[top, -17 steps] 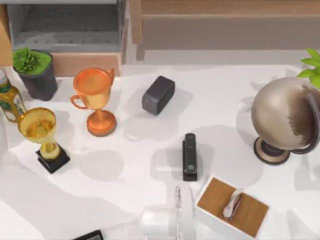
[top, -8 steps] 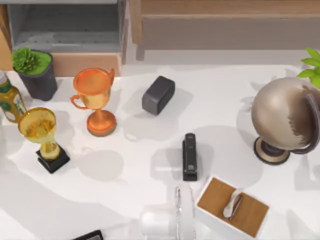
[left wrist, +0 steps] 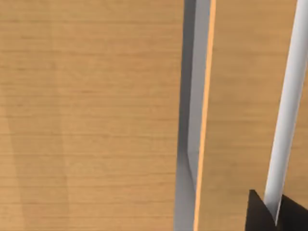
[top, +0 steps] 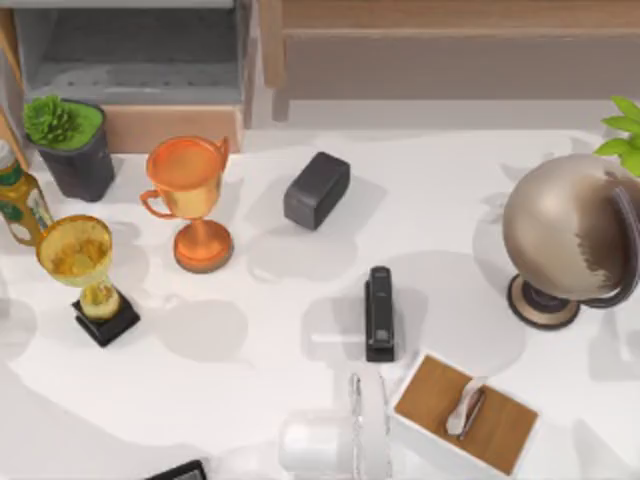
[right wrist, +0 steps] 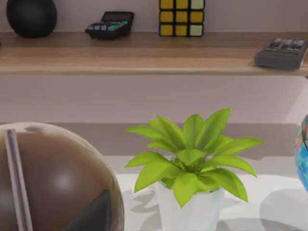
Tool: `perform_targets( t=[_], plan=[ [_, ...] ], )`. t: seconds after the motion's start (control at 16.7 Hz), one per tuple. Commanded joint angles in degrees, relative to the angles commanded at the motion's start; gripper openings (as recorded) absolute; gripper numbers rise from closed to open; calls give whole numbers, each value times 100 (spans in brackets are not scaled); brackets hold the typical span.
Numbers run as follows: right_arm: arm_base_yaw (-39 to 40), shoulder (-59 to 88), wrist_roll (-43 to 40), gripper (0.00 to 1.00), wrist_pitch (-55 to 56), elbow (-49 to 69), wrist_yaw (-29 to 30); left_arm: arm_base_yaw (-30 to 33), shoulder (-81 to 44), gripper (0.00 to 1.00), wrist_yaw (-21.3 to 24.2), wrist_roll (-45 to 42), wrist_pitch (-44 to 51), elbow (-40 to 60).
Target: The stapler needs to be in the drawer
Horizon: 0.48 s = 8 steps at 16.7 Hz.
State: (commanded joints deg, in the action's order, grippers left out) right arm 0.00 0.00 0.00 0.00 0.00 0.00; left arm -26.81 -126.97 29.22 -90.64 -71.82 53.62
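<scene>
Of the left gripper point(left wrist: 276, 216) I can make out a dark tip at the edge of its wrist view, hard up against pale wood panels with a grey gap between them, and I cannot tell whether it is spread or pressed together. The right gripper point(right wrist: 94, 214) shows as a dark wedge in front of the brown globe point(right wrist: 53, 183) and a leafy potted plant point(right wrist: 190, 159), and again I cannot tell its state. The left one has its fingertips around a pale grey bar handle, and the right one is not holding anything that I can see. From the wood it faces, I would judge the left gripper to be up by the furniture at the far left, and the right one over on the right by the globe. The stapler point(top: 379, 312) lies flat on the white table, a little right of centre and in the near half, its long axis running near to far. That looks closer to the right arm's side, so I would expect that arm to have the shorter reach. It is slim, black and closed, just far-left of a wood-topped tissue box point(top: 465, 412) and well apart from the chunkier dark grey block point(top: 316, 189). The drawer point(top: 170, 127) stands pulled open at the far left, grey inside, beyond the orange trophy point(top: 190, 200), with the stapler not yet in it
</scene>
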Motion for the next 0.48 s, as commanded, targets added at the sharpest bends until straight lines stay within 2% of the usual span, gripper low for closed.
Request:
perform_targets(
  t=[0.24, 0.48],
  plan=[
    [0, 0, 0, 100, 0, 0, 0, -41, 16, 0, 19, -14, -43, -73],
    [0, 0, 0, 100, 0, 0, 0, -307, 329, 0, 304, -18, -439, -853]
  ],
)
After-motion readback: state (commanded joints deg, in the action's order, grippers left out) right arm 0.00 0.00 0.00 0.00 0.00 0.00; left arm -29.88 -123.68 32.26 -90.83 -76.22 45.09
